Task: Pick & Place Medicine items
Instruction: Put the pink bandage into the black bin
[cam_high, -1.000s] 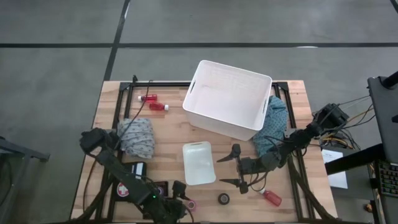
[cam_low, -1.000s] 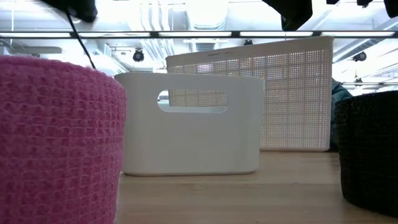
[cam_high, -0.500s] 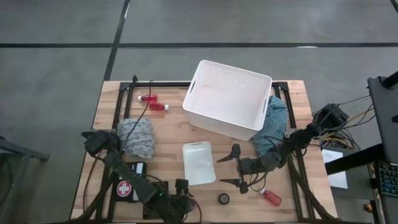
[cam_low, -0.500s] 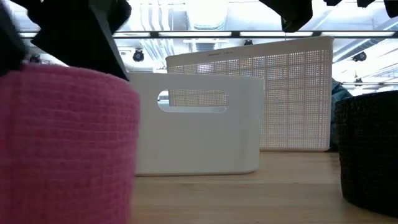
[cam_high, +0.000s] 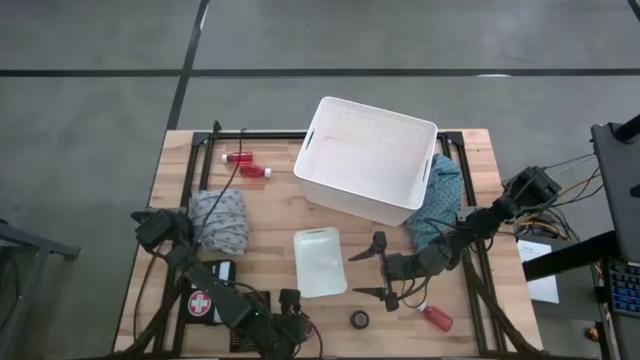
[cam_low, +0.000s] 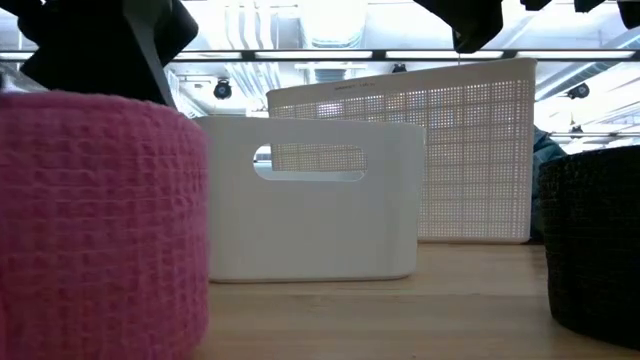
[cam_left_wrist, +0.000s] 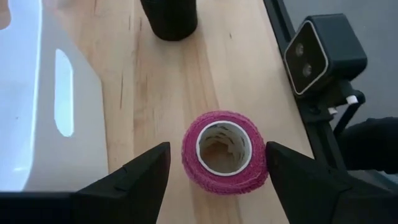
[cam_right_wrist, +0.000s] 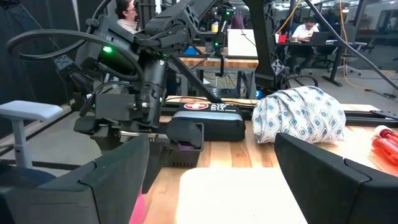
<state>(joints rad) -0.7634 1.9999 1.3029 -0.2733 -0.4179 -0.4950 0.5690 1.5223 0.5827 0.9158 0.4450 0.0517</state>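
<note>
Left gripper (cam_left_wrist: 214, 163) hangs over the near edge of the surface (cam_left_wrist: 217, 68), jaws apart and straddling the pink tape roll (cam_left_wrist: 224, 151). One finger stands on each side of the roll, a gap showing only on the left, so not yet clamped. The roll stands on end, hollow core up, a stance that probably suits a squeeze across its soft wall.

Dark tape roll (cam_high: 360, 319) lies beyond these jaws, well apart.

Right gripper (cam_high: 381, 268) waits beside the small white bin (cam_high: 319, 262), jaws wide, nothing between them.

Two red bottles (cam_high: 248, 165) lie near the far corner, a third red bottle (cam_high: 437, 318) just behind the right jaws. The white basket (cam_high: 366, 160), likely the destination, sits open-topped.
</note>
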